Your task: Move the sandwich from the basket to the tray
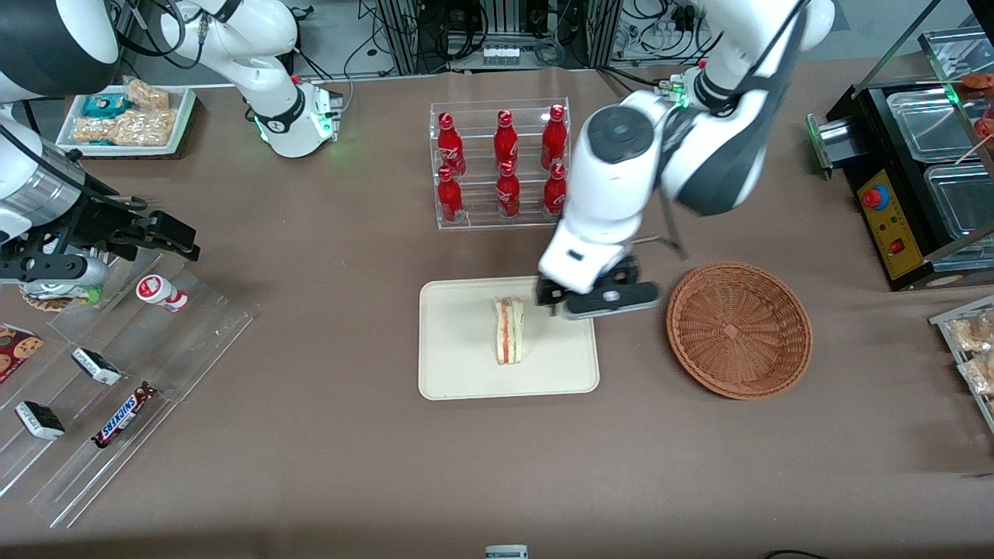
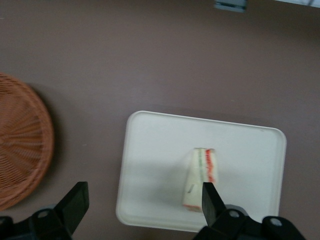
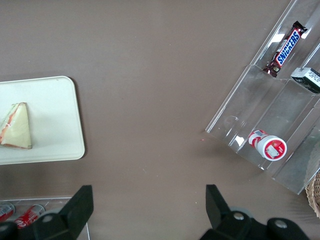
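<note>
The sandwich [image 1: 509, 331] lies on the cream-beige tray [image 1: 458, 365], a pale wedge with orange-red and green filling; it also shows in the left wrist view [image 2: 200, 179] and the right wrist view [image 3: 15, 127]. The tray shows in those views too [image 2: 155, 155] [image 3: 50, 115]. The wicker basket [image 1: 738, 329] stands beside the tray toward the working arm's end and holds nothing; its rim shows in the left wrist view [image 2: 30, 145]. My left gripper [image 1: 598, 299] hangs open and empty above the tray's edge nearest the basket, above and clear of the sandwich [image 2: 145, 200].
A clear rack of red bottles [image 1: 502, 163] stands farther from the front camera than the tray. Acrylic racks with snack bars [image 1: 116, 404] lie toward the parked arm's end. A black machine [image 1: 908, 178] and bagged snacks [image 1: 971, 349] lie toward the working arm's end.
</note>
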